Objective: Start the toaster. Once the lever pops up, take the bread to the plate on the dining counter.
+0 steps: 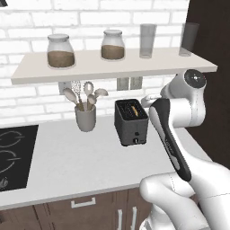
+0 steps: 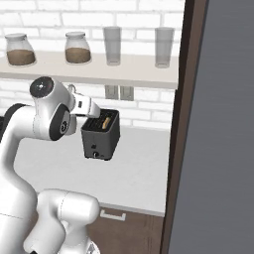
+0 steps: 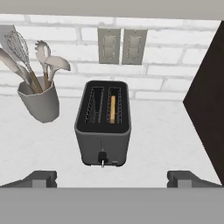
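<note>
The white arm is rising from the base, folding at a dark-trimmed elbow and reaching forward over the counter, level with the underside of the wall shelf. The gripper is looking down along its fingers, with the two dark fingertips standing wide apart near opposite sides of the hand view, clasping nothing, clear of the counter below.

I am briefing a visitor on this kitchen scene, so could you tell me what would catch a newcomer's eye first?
The dark toaster stands mid-counter with a slice of bread sunk in one of its slots. The open gripper hangs in front of it, fingertips spread wide either side. To the toaster's left is a grey utensil cup, and jars line the shelf above.
</note>
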Controlling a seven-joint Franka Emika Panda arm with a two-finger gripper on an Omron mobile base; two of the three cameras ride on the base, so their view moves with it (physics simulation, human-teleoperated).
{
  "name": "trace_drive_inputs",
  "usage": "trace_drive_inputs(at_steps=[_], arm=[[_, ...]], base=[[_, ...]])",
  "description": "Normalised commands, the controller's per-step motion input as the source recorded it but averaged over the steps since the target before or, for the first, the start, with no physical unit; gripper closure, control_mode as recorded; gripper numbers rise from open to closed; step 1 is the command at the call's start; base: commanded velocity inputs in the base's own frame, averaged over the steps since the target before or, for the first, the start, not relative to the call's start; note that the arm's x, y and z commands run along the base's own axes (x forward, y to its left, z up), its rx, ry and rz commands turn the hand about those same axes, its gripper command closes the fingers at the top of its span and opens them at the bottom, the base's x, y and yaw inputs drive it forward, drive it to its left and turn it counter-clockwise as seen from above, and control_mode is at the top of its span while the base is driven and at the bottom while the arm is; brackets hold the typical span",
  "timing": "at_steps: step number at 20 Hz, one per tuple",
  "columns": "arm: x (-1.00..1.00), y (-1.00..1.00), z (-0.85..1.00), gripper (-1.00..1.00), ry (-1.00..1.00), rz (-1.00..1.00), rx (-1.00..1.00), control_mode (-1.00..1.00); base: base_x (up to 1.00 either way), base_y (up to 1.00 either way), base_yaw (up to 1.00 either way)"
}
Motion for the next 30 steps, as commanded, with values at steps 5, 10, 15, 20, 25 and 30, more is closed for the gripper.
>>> trace_drive_inputs(at_steps=[5, 10, 15, 20, 25, 30], arm=[[0.0, 0.0, 0.0, -1.0, 0.0, 0.0, 0.0, -1.0], [0.0, 0.0, 0.0, -1.0, 0.0, 0.0, 0.0, -1.0], [0.0, 0.0, 0.0, -1.0, 0.0, 0.0, 0.0, -1.0], [0.0, 0.0, 0.0, -1.0, 0.0, 0.0, 0.0, -1.0], [0.0, 0.0, 0.0, -1.0, 0.0, 0.0, 0.0, -1.0], [0.0, 0.0, 0.0, -1.0, 0.0, 0.0, 0.0, -1.0]], base=[[0.0, 0.0, 0.0], [0.0, 0.0, 0.0], [0.0, 0.0, 0.0], [0.0, 0.0, 0.0], [0.0, 0.0, 0.0], [0.0, 0.0, 0.0]])
